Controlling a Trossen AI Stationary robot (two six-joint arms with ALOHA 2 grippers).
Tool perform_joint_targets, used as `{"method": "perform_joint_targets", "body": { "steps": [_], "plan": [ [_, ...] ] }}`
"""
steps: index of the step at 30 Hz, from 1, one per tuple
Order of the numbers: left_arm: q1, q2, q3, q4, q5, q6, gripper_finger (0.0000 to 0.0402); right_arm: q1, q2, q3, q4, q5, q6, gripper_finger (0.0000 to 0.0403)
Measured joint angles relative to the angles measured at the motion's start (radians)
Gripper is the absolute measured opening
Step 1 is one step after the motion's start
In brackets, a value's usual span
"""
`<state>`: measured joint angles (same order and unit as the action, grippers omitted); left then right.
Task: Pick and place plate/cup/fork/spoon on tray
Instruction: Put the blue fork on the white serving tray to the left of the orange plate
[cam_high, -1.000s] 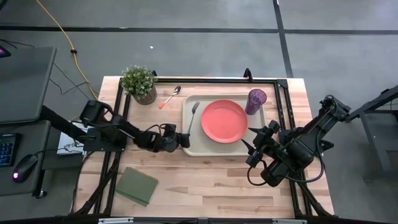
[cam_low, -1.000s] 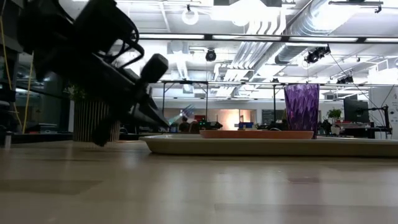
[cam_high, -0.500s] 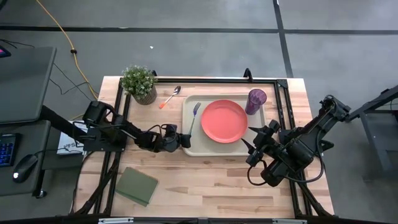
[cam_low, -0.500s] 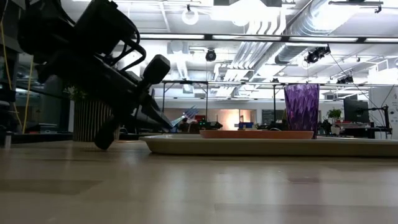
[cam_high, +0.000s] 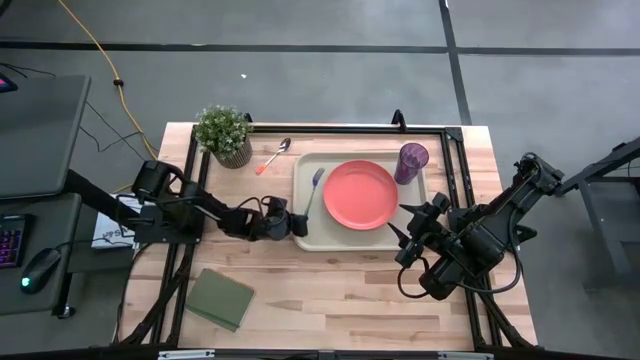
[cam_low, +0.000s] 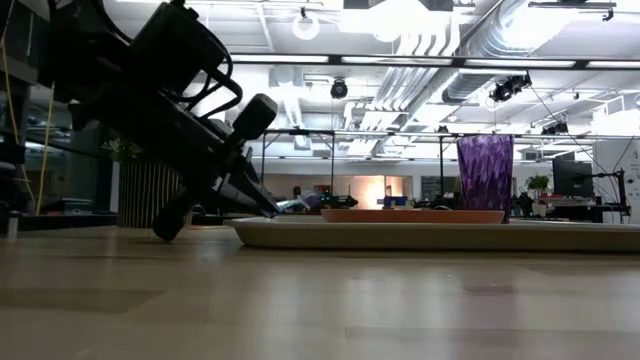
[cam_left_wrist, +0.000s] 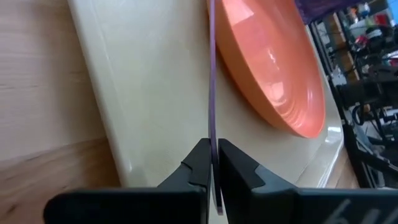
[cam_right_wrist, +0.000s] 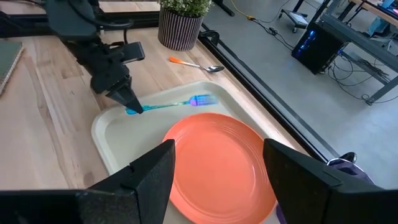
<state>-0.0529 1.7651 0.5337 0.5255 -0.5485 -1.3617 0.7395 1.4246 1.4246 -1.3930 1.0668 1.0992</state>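
Note:
The cream tray (cam_high: 410, 228) lies at mid-table and carries the orange-red plate (cam_high: 360, 194) and the upright purple cup (cam_high: 411, 160) in its far right corner. My left gripper (cam_high: 297, 226) stands at the tray's near left corner, shut on the blue-teal fork (cam_high: 313, 190). The fork reaches toward the far edge over the tray's left strip, beside the plate. The spoon (cam_high: 272, 157) lies on the wood beyond the tray's far left corner. My right gripper (cam_high: 405, 235) waits open at the tray's near right corner. My left gripper pinches the fork's handle end (cam_left_wrist: 213, 163) between its two fingers (cam_left_wrist: 198, 167). The fingers slant down from the table's left and point across the fork. The fork (cam_right_wrist: 171, 104) runs nearly level just over the tray floor; I cannot tell whether its head (cam_right_wrist: 203, 99) touches the tray.
A potted plant (cam_high: 224, 135) stands at the far left corner near the spoon. A green square pad (cam_high: 220, 298) lies at the near left. A black frame (cam_high: 452, 170) runs around the work area. Bare wood lies in front of the tray.
My left gripper has tipped a little while keeping hold of the fork's handle end. The fork's head end has sunk from slanting upward to nearly level, close over the tray's left strip.

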Motion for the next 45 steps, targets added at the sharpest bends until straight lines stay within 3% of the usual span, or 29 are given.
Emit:
{"method": "perform_joint_targets", "body": {
  "steps": [4, 11, 35, 45],
  "plan": [
    [0.031, -0.004, 0.003, -0.037, 0.064, -0.049, 0.0006, 0.0, 0.0, 0.0, 0.002, 0.0, 0.0, 0.0236],
    [0.038, -0.001, 0.014, -0.047, 0.081, -0.014, 0.0007, 0.0, 0.0, 0.0, 0.004, 0.0, 0.0, 0.0236],
    [0.042, 0.007, 0.059, -0.054, 0.169, 0.096, 0.0101, 0.0, 0.0, 0.0, 0.019, -0.007, 0.001, 0.0236],
    [0.062, -0.005, 0.062, -0.062, 0.204, 0.179, 0.0106, 0.0, 0.0, 0.0, 0.025, -0.011, 0.001, 0.0236]
  ]
}}
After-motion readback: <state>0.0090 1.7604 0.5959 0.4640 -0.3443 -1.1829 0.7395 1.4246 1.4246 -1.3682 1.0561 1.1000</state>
